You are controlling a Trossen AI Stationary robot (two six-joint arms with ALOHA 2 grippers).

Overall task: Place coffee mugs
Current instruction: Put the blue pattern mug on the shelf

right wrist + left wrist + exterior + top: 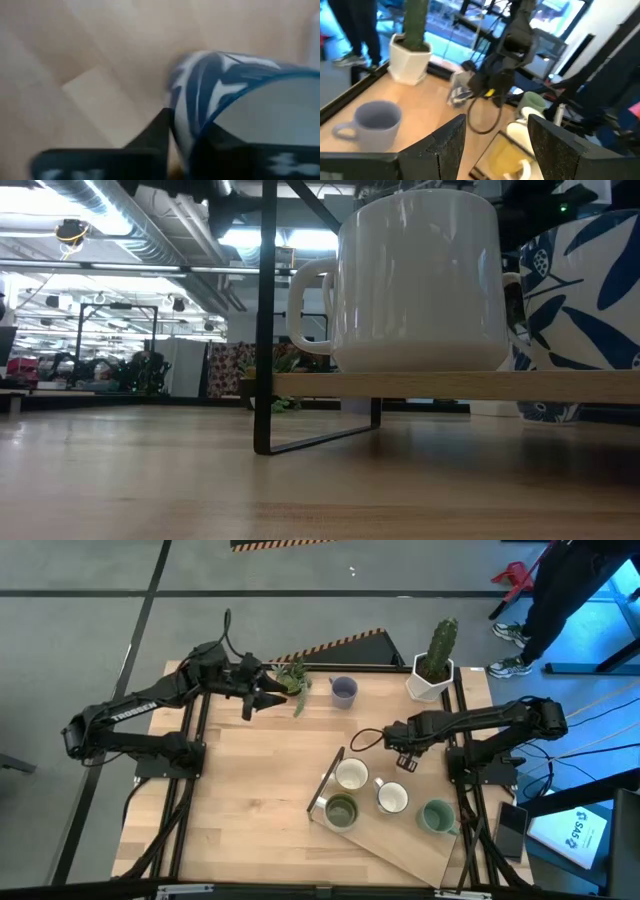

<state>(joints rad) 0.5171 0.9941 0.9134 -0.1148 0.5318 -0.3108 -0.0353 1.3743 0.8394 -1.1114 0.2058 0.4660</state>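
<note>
My right gripper (405, 758) hangs over the table just beyond the raised wooden shelf (400, 840) and is shut on a blue-and-white patterned mug (225, 85), also seen in the low view as the patterned mug (580, 300). On the shelf stand two white mugs (351, 775) (392, 798), an olive mug (341, 810) and a teal mug (436, 816), each on its base. A lavender mug (343, 690) stands on the table near the far edge. My left gripper (262, 692) is open and empty beside the leafy plant (292, 680). My right gripper pinches the patterned mug's wall at the rim (186, 102), one finger (160, 130) outside and the other inside the mug. The fingers come from above, pointing down. Whether the mug's base is on the table or just off it, I cannot tell.
A white angular pot with a cactus (432, 670) stands at the far right corner. The shelf has a black wire frame (262, 330); the white mug (415, 275) fills its near end. Bare wood lies left of the shelf. A person stands beyond the far right corner.
</note>
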